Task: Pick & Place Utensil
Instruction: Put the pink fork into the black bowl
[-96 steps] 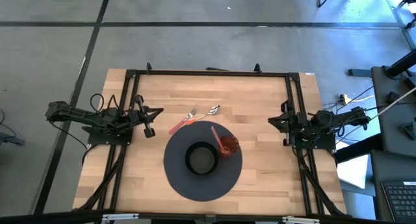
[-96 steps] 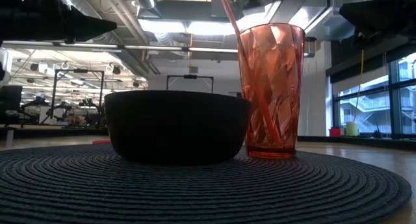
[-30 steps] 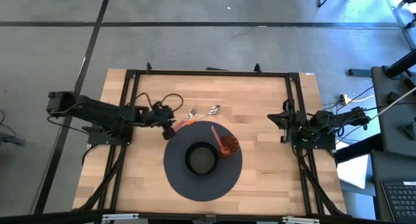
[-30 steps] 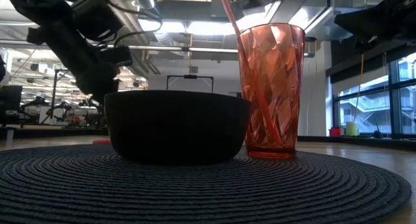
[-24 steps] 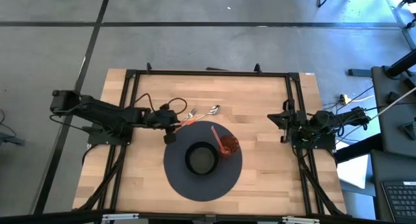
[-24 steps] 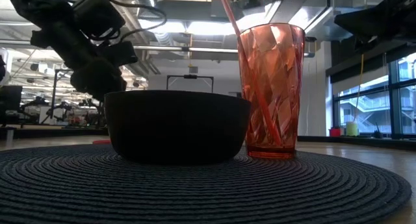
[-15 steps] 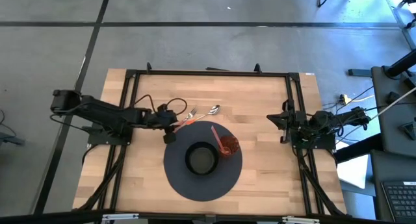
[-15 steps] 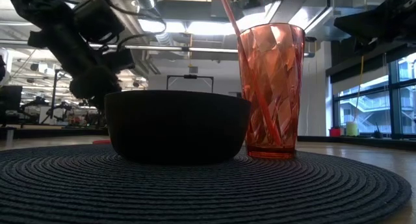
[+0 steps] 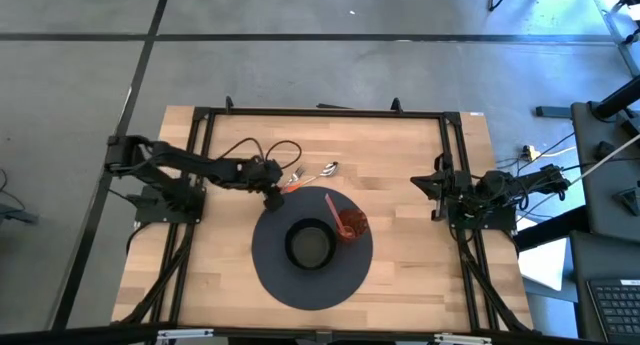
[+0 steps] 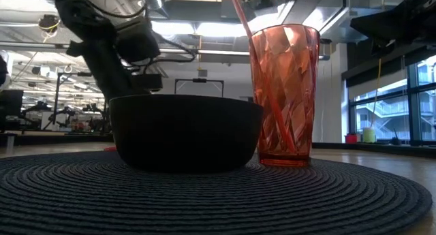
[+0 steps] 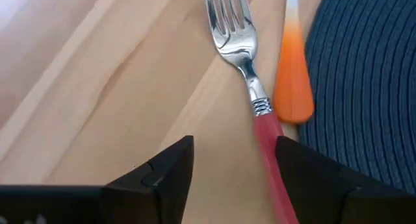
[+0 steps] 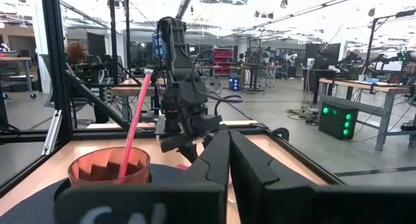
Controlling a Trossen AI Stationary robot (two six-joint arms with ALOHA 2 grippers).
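A fork (image 11: 229,23) with a red handle (image 11: 272,156) lies flat on the wooden table, just off the far left rim of the round dark placemat (image 9: 300,285). A spoon with an orange handle (image 11: 294,81) lies beside it. My left gripper (image 11: 234,178) is open, low over the fork's handle (image 9: 273,195), one finger on each side of it. A black bowl (image 9: 310,246) and a red cup (image 9: 351,224) holding a red utensil stand on the mat. My right gripper (image 12: 228,162) is shut and empty at the table's right edge (image 9: 437,190). My left gripper comes down over the fork's red handle (image 11: 276,175), fingers across it and pointing down. The handle lies on the table close against one finger (image 11: 312,178). I cannot tell whether that finger touches it.
The placemat's edge (image 11: 364,87) lies right beside the fork and spoon. The spoon's bowl (image 9: 330,168) lies toward the far side. Bare wood stretches left of the fork (image 11: 97,87). A black frame (image 9: 320,113) runs around the table.
My left arm has stretched out toward the table's right, bringing its gripper from beside the mat's left rim to the fork's red handle. The fork, spoon, bowl and cup have stayed where they were.
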